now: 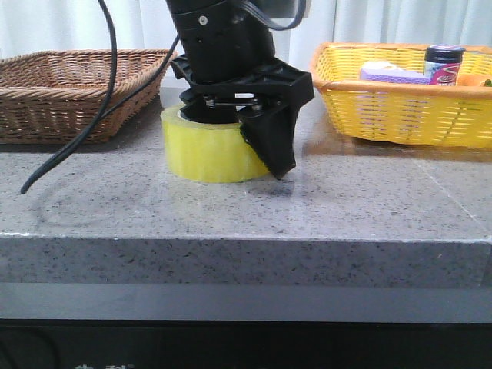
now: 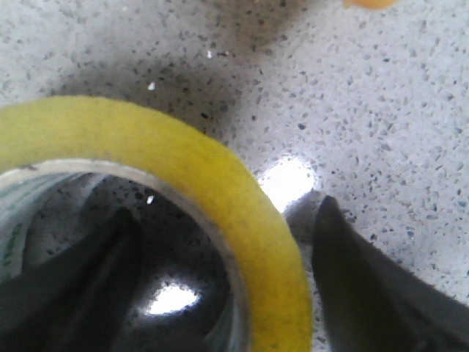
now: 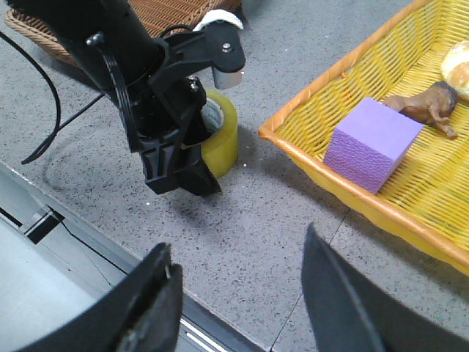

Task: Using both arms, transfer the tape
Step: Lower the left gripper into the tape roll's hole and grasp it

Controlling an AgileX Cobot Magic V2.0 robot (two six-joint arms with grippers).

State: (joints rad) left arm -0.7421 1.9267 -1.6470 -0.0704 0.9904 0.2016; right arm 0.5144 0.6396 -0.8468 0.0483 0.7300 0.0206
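The yellow tape roll (image 1: 204, 154) lies flat on the grey speckled table, near its middle. My left gripper (image 1: 246, 146) reaches down over it and is open. One finger (image 2: 102, 257) is inside the core and the other finger (image 2: 352, 279) is outside, so the roll's wall (image 2: 183, 154) lies between them with small gaps. The right wrist view shows the tape (image 3: 223, 132) under the left gripper (image 3: 183, 169). My right gripper (image 3: 238, 257) is open and empty, high over the table's front edge, away from the tape. It is out of the front view.
A brown wicker basket (image 1: 69, 84) stands at the back left. A yellow basket (image 1: 400, 115) at the back right holds a purple sponge block (image 3: 370, 143), a dark-lidded jar (image 1: 443, 63) and a brown toy (image 3: 429, 106). A black cable (image 1: 77, 138) trails across the table's left.
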